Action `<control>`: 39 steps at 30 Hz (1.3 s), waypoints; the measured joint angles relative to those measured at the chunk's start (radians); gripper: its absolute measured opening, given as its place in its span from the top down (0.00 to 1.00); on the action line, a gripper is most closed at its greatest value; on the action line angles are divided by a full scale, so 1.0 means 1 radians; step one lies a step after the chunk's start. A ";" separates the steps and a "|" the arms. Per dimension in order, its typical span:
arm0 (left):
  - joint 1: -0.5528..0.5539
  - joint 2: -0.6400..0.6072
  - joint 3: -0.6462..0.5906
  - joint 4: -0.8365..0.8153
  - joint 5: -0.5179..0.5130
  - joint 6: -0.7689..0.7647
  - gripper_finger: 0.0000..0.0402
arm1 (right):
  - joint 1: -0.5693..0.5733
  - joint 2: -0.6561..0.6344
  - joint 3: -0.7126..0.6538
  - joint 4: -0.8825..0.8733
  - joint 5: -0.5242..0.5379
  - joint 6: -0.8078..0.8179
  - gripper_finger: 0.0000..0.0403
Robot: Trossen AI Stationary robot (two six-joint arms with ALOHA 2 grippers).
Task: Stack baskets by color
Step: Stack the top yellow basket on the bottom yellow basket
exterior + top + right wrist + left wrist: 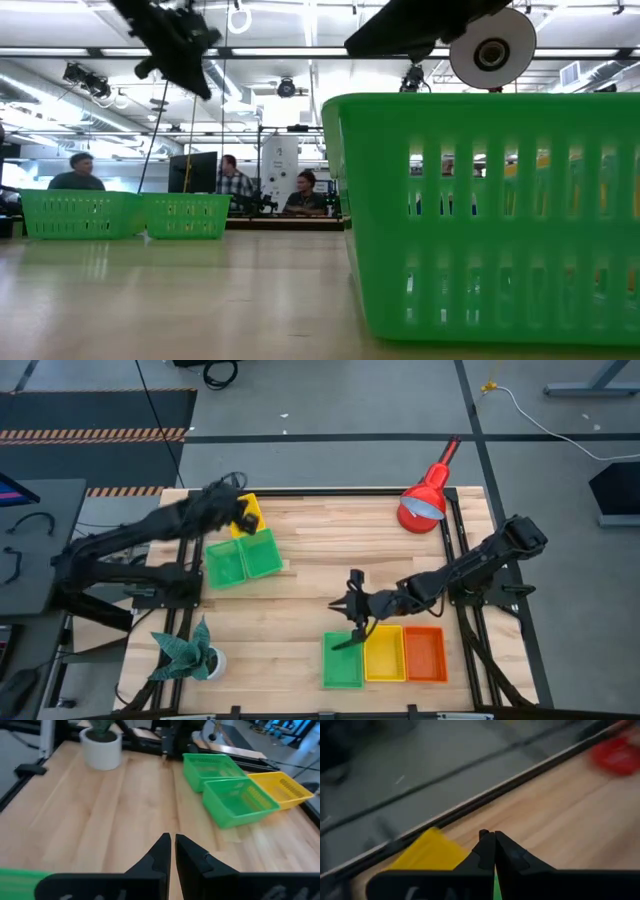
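Note:
Two green baskets [243, 558] stand side by side at the table's left, with a yellow basket [250, 510] just beyond them. Along the near edge stand a green basket [343, 661], a yellow basket [384, 653] and an orange basket [424, 653] in a row. My left gripper [489, 835] is shut and empty, raised above the far yellow basket [430, 855]. My right gripper [170, 837] is shut with nothing between its fingers. It hovers over bare wood just beyond the near green basket and points toward the left baskets [240, 800].
A red desk lamp [425, 500] lies at the far right corner. A potted plant [190, 652] in a white pot stands at the near left corner. Bare wood stretches across the table's middle. People sit in the room beyond the table.

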 joint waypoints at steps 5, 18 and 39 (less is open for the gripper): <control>0.154 0.229 0.179 -0.189 0.122 0.000 0.95 | 0.050 0.005 -0.005 -0.040 0.030 0.021 0.93; 0.339 0.539 0.276 -0.293 0.326 -0.036 0.67 | 0.185 0.001 -0.094 -0.041 0.233 0.078 0.99; 0.344 0.807 0.275 -0.142 0.306 -0.269 0.68 | 0.487 -0.143 -0.113 -0.318 0.465 0.275 0.98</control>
